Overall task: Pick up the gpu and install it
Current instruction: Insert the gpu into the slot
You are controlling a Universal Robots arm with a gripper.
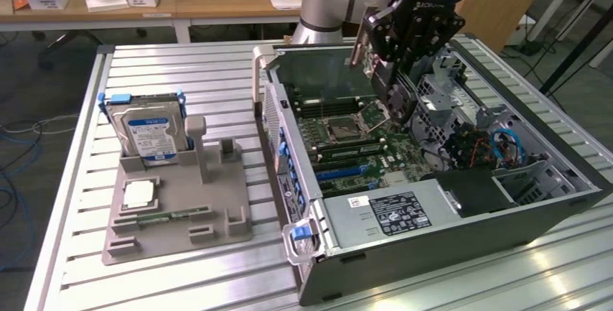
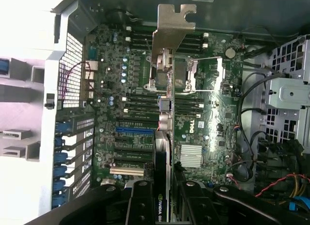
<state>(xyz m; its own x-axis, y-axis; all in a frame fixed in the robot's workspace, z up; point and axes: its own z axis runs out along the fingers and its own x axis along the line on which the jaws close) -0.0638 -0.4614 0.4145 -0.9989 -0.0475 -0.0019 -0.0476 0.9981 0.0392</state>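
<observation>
Install step in hand: end effector (image 2: 165, 205) clamped on the gpu (image 2: 167, 65) (bracket foremost), hovering over the motherboard (image 2: 213, 123), not yet slotted.

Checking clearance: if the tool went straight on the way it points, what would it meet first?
Likely the motherboard near the CPU socket; the gpu it grips would touch before the tool itself, though depth is unclear.

the arm (image 1: 324, 6) was bent downward from its grey-blue joints, the black gripper (image 1: 395, 99) was pointed down, and its fingers (image 2: 140, 205) were closed on the gpu (image 2: 165, 113), held edge-on between them.
</observation>
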